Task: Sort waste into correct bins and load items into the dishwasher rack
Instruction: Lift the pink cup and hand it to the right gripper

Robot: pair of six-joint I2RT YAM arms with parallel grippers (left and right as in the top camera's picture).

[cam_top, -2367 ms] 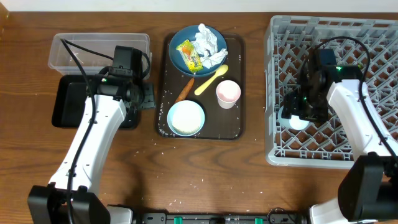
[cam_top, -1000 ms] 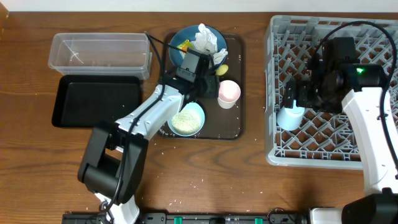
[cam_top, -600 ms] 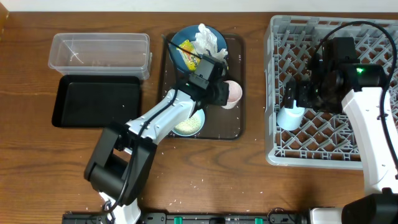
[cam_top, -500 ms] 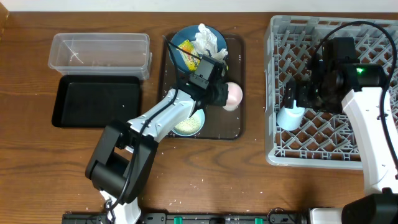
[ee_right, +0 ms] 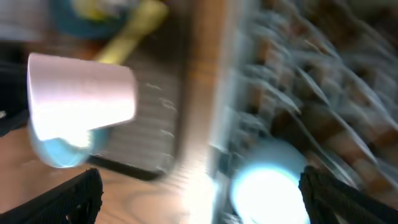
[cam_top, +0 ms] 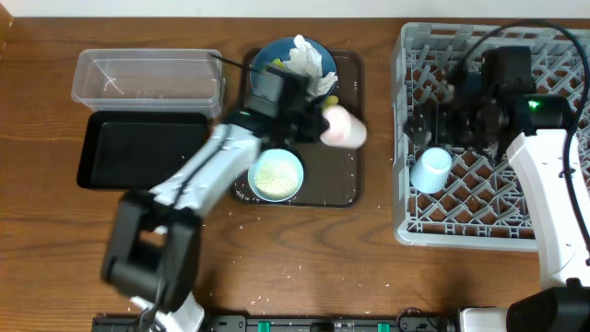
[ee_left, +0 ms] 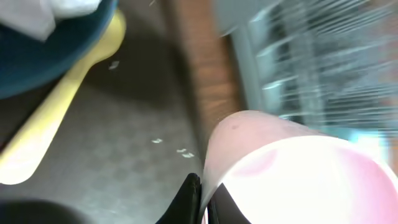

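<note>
Now we see the left jaws closed on the rim of the pink cup (cam_top: 343, 127), which lies tilted on its side in the air over the brown tray (cam_top: 347, 186), just left of the dishwasher rack (cam_top: 479, 231). The right jaws stand wide open above the left part of the rack. Below them, the blue cup (cam_top: 430, 169) sits inside the rack, apart from them.

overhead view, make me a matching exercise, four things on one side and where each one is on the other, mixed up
1 pink cup
2 blue-inside cup
3 white bowl
4 tissue

a in the blue bowl
b in the rack
c on the brown tray
d in the left end effector

Pairs: 1-d, 2-b, 3-c, 4-a
</note>
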